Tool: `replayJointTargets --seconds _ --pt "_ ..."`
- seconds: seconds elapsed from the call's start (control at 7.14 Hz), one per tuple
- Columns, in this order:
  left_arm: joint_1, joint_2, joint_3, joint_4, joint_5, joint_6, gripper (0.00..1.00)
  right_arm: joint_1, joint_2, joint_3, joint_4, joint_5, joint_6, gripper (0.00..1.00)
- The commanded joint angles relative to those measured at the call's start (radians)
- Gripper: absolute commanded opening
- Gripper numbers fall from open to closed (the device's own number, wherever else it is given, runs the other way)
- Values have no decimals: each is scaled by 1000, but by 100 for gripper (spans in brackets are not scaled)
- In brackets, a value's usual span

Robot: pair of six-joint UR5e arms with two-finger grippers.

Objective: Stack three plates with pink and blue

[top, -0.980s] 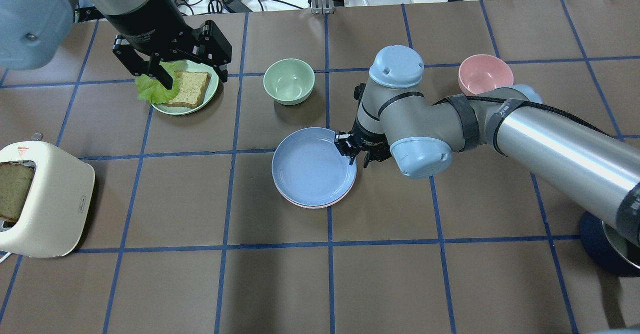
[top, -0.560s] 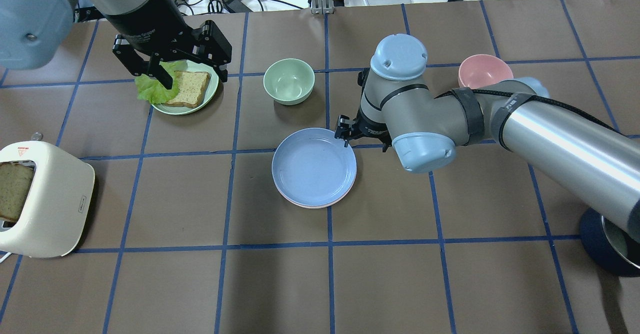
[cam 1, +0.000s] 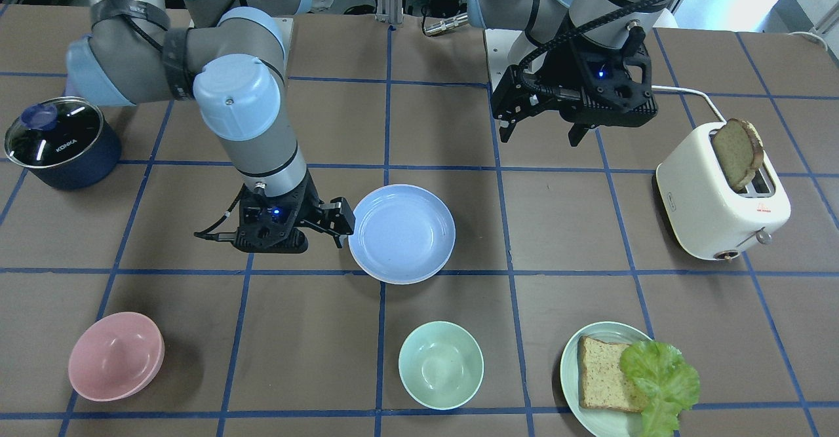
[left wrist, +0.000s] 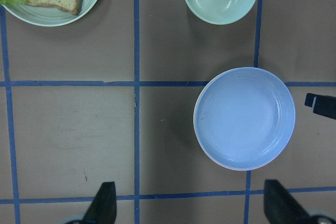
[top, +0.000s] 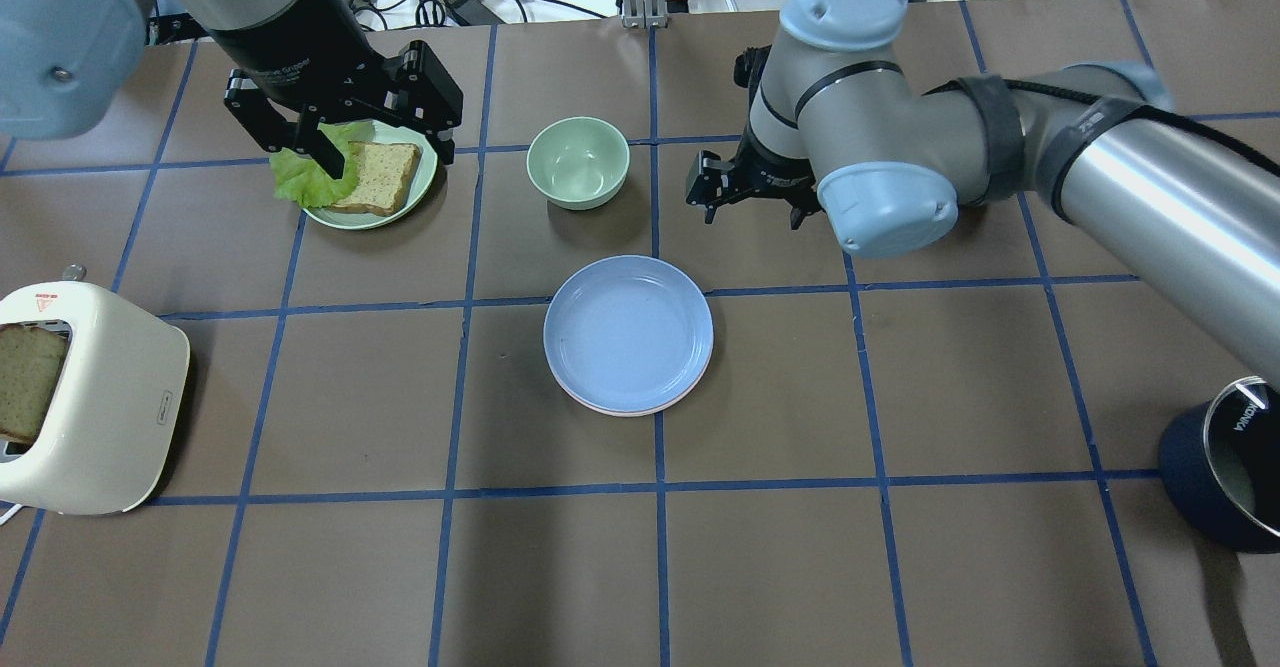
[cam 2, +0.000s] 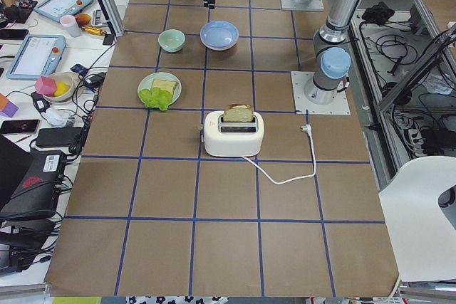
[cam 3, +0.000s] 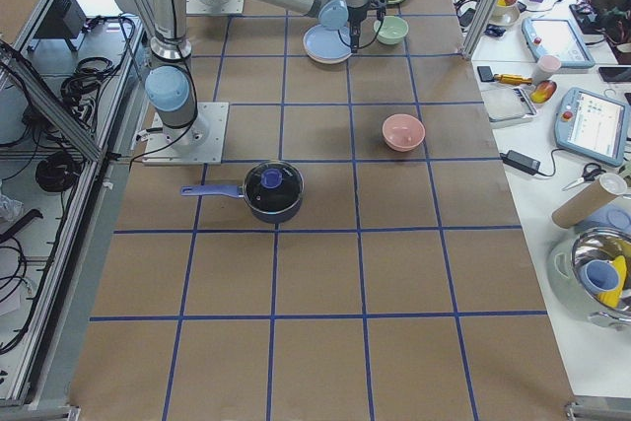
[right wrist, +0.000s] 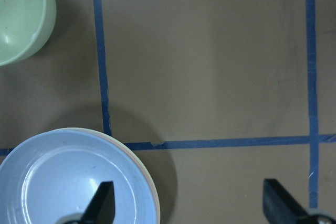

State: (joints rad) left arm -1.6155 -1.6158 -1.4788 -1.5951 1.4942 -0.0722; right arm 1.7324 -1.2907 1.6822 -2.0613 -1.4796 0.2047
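The light blue plate (top: pixel 628 332) lies on the pale pink plate, whose rim (top: pixel 612 412) peeks out at its near edge, at mid-table. No cream-white plate shows; it is hidden or out of view. My right gripper (top: pixel 745 197) is open and empty, raised beyond the stack on its far right, apart from it. In the right wrist view its fingertips (right wrist: pixel 102 203) stand wide, only the left one over the blue plate (right wrist: pixel 68 182). My left gripper (top: pixel 385 142) is open and empty, held high at the far left. Its wrist view shows the blue plate (left wrist: pixel 244 116) from above.
A mint bowl (top: pixel 578 160) stands just beyond the stack. A pale green plate (top: pixel 425 182) with bread and lettuce is at the far left. A cream toaster (top: pixel 85 407) with bread is at the left, a pink bowl (cam 1: pixel 115 355) at the far right, a dark blue pot (top: pixel 1220 477) at the near right.
My right gripper has left the blue plate's right rim and moved up and toward the far side. The stack and the left arm have not moved.
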Motion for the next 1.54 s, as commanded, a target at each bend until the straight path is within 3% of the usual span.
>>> replayJointTargets --seconds 0.0,0.56,0.98,1.4 --pt "-6 -1 5 12 111 -1 100 -74 -22 -132 215 -22 -201 100" --pt "-4 -1 2 14 106 0 100 -149 -137 -207 424 -151 -321 100" --pt "-3 -1 2 12 104 -1 100 -154 -217 -202 506 -153 -321 94" --pt "-3 -1 2 12 104 -3 100 -151 -272 -196 581 -131 -318 95"
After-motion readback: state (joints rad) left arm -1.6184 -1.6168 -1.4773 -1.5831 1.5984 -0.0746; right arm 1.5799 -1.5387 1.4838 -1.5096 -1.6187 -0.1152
